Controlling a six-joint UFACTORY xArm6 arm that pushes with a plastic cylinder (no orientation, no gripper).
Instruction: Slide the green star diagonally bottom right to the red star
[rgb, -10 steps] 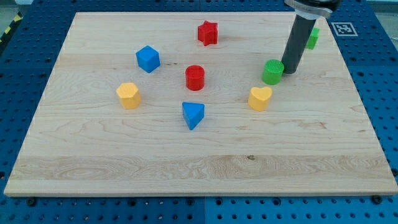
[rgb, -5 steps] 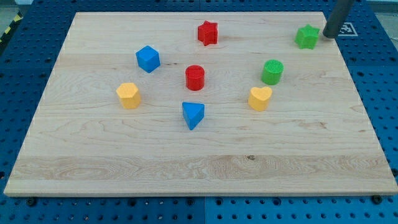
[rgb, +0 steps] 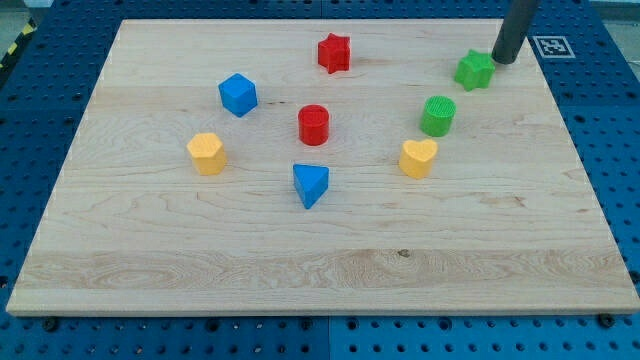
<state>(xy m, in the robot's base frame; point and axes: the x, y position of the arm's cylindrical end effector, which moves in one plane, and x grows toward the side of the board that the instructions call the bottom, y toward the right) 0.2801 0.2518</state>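
Observation:
The green star (rgb: 475, 70) lies near the board's top right corner. My tip (rgb: 504, 60) is right next to it, at its upper right side, seemingly touching it. The red star (rgb: 334, 53) lies near the top edge, well to the left of the green star.
A green cylinder (rgb: 438, 115) and a yellow heart (rgb: 418, 157) lie below the green star. A red cylinder (rgb: 314, 124), a blue triangle (rgb: 310, 185), a blue cube (rgb: 238, 94) and a yellow hexagon block (rgb: 206, 153) sit further left. The wooden board (rgb: 300, 270) has an edge just above my tip.
My tip left the green cylinder, went to the top right corner, then moved left and down against the green star, which slid a little down and to the left.

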